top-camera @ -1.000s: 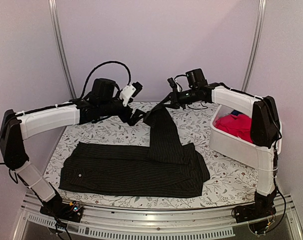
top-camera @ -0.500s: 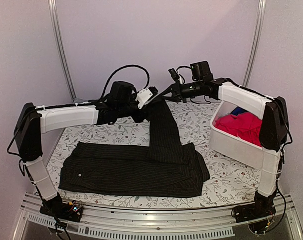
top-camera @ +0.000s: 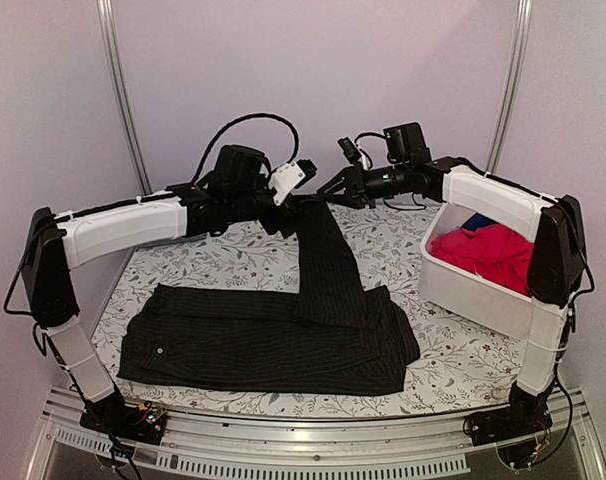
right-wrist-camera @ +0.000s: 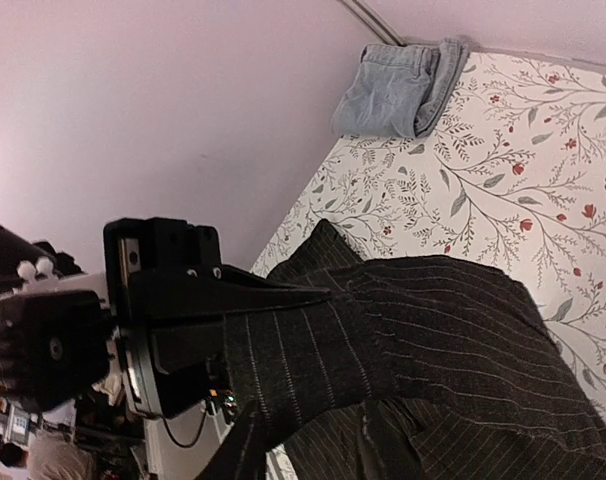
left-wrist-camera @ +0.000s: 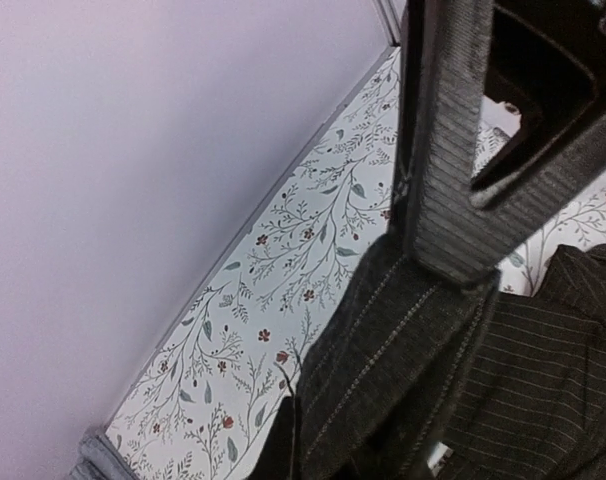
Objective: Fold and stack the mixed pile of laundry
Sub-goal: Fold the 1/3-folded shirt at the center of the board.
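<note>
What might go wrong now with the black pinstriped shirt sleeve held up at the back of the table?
The left gripper and right gripper crowd the tip of the raised sleeve of the black pinstriped cloth shirt, so they may collide. Pulling that sleeve could drag the flat shirt body across the floral-patterned table cover, rumpling it.
</note>
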Motion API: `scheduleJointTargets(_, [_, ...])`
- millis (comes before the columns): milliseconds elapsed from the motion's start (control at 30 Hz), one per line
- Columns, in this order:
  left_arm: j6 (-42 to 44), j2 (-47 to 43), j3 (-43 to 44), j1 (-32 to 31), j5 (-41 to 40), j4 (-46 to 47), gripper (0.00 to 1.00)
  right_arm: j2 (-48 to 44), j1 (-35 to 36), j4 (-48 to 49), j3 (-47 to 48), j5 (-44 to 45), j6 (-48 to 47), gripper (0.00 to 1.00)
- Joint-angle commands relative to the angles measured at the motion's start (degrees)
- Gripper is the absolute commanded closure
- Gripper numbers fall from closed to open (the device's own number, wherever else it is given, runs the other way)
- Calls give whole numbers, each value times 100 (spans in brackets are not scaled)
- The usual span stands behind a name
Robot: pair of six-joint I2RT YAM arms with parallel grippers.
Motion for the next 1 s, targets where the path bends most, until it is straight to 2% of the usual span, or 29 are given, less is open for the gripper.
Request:
scheduleJointTargets(0, [-429, -782, 475, -257, 495, -1477, 100, -605, -1, 77, -334, -63, -230, 61])
scheduleJointTargets(67, [-572, -1013, 580, -465, 646, -2110, 100, -826, -75, 88, -567, -123, -334, 55])
scheduleJointTargets(367, [-1577, -1420, 1201, -1907, 1138, -4357, 100, -1669, -480, 240, -1138, -245, -953, 41])
scheduleJointTargets(467, [-1972, -1512, 1381, -2433, 1266, -4751, 100, -1673, -483, 380, -1380, -420, -920, 41])
scheduleJointTargets(600, [-2471, -1515, 1707, -3087, 1373, -5181, 100, -1599, -377, 790, -2042, -474, -662, 47])
scheduleJointTargets(767, [-2985, -1509, 1987, -3790, 1556, -5444, 100, -1378, 208, 273, -2280, -127, -1176, 52])
scheduleJointTargets(900, [-3355, -1731, 1765, -3980, 1439, -5395, 100, -1120, 686, 40, -2447, 78, -1543, 55])
scheduleJointTargets(967, [-3517, -1945, 1407, -3965, 1006, -5268, 100, -957, 901, 25, -2563, 186, -1650, 56])
